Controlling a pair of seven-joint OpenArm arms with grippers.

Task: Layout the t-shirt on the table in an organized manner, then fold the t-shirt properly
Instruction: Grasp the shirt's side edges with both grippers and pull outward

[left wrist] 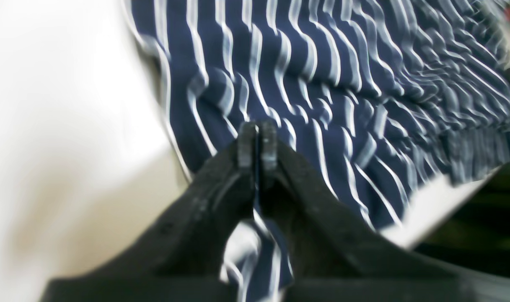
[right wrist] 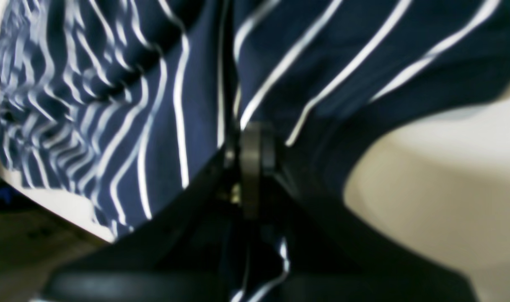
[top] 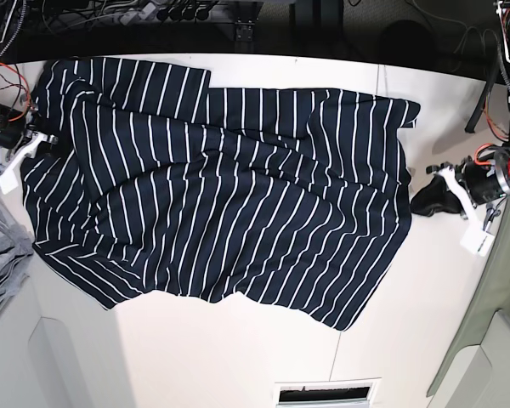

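Observation:
The dark navy t-shirt (top: 229, 195) with thin white stripes lies spread and wrinkled across the white table (top: 195, 348). My left gripper (top: 425, 202) sits at the shirt's right edge in the base view. In the left wrist view its jaws (left wrist: 257, 130) are shut, with striped t-shirt (left wrist: 322, 63) fabric pinched between them over the table (left wrist: 49, 84). My right gripper (top: 47, 140) is at the shirt's left edge. In the right wrist view it (right wrist: 248, 138) is shut on a fold of the t-shirt (right wrist: 154, 84), with the table (right wrist: 447, 167) to the right.
A plain grey cloth (top: 0, 255) hangs at the table's left edge. Cables (top: 153, 13) run along the back. A slotted opening (top: 327, 393) sits at the front edge. Bare tabletop lies in front of the shirt.

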